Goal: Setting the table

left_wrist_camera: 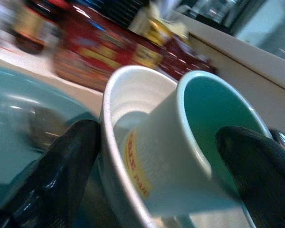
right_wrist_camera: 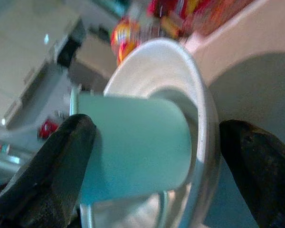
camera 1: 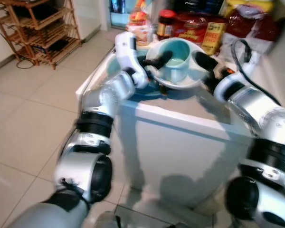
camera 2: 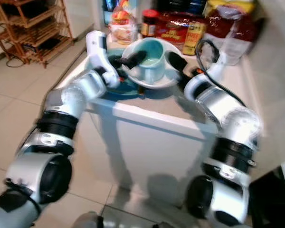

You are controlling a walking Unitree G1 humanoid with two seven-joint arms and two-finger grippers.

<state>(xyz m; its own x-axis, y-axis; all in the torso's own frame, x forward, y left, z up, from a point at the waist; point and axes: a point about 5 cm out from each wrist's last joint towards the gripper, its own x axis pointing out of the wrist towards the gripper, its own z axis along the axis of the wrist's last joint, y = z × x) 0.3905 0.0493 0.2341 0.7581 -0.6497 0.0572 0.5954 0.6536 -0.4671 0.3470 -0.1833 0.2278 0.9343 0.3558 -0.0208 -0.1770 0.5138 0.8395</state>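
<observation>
A teal cup (camera 1: 177, 59) stands tilted inside a white bowl (camera 1: 190, 83), and the bowl is held in the air over a teal plate (camera 1: 147, 90) on the white counter (camera 1: 180, 128). From the left, my left gripper (camera 1: 156, 65) is closed on the bowl and cup. One of its fingers (left_wrist_camera: 52, 175) is outside the bowl's wall and the other is inside the cup (left_wrist_camera: 180, 142). My right gripper (camera 1: 206, 71) comes in from the right, also holding the bowl. It straddles the bowl's rim (right_wrist_camera: 204, 109), with one of its fingers (right_wrist_camera: 52, 166) by the cup (right_wrist_camera: 133, 147).
Behind the bowl stand a red-lidded jar (camera 1: 166, 23), red packets (camera 1: 194, 26) and a yellow box (camera 1: 213, 35). A wooden rack (camera 1: 38, 28) is at the far left on the tiled floor (camera 1: 28, 118). The counter's front edge runs just below the plate.
</observation>
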